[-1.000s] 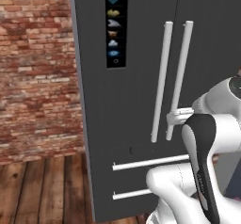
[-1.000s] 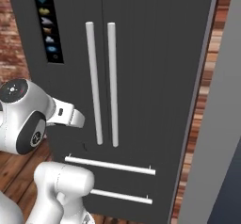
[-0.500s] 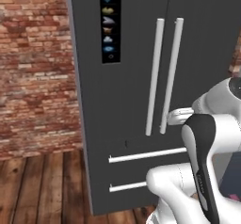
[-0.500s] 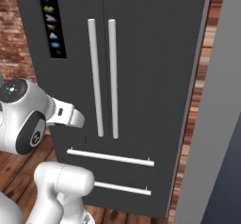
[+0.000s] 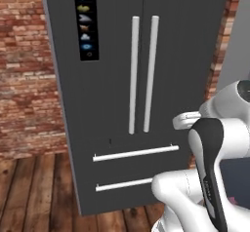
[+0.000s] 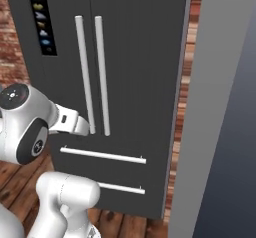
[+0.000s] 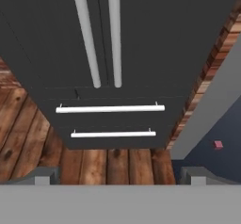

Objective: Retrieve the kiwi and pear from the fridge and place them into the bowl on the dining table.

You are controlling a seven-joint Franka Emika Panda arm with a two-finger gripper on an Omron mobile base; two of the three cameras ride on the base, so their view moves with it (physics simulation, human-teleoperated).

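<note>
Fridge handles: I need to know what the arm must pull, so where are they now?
The two long white handles stand upright side by side at the middle of the closed fridge, right of the icon strip and above two horizontal drawer bars.

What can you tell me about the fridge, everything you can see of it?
The fridge is a tall, dark grey cabinet with a matte look, standing upright on a wooden plank floor against a red brick wall. Two upper doors meet at a centre seam, each with a long white vertical bar handle. Below are two drawers with white horizontal bars. A black strip of coloured icons sits on the left door. Everything is shut, and nothing touches it.
</note>
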